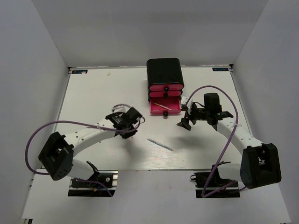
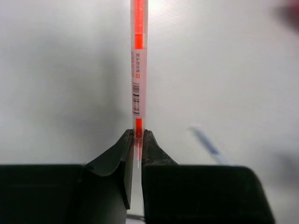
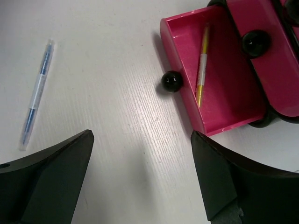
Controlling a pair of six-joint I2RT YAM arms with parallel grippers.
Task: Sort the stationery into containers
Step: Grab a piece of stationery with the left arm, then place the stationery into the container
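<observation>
The left gripper (image 2: 138, 140) is shut tight on the orange pen (image 2: 138, 60). It holds the pen only at its last, pointed end, and almost the whole body stands out in front of the fingers. The pen is lifted off the table (image 1: 93, 93). The right gripper (image 3: 142, 177) is wide open and holds nothing.

In the top view the black box (image 1: 163, 70) sits at 12 o'clock on the table. Its bottom drawer (image 3: 229, 79) is pulled out with the yellow pen (image 3: 202, 65) inside. The left gripper is at about 8 o'clock from this drawer, the right gripper near it at 4 o'clock, and the blue pen (image 3: 36, 93) lies on the table at 6 o'clock.

The main risk, I think, is the grip. With so little of the pen between the fingers, it can swing or slip out when the arm moves. The long free end can also hit the drawer wall and make the pen fall outside. And since the right gripper hangs close to the drawer, the two arms may touch if the left one comes there.
</observation>
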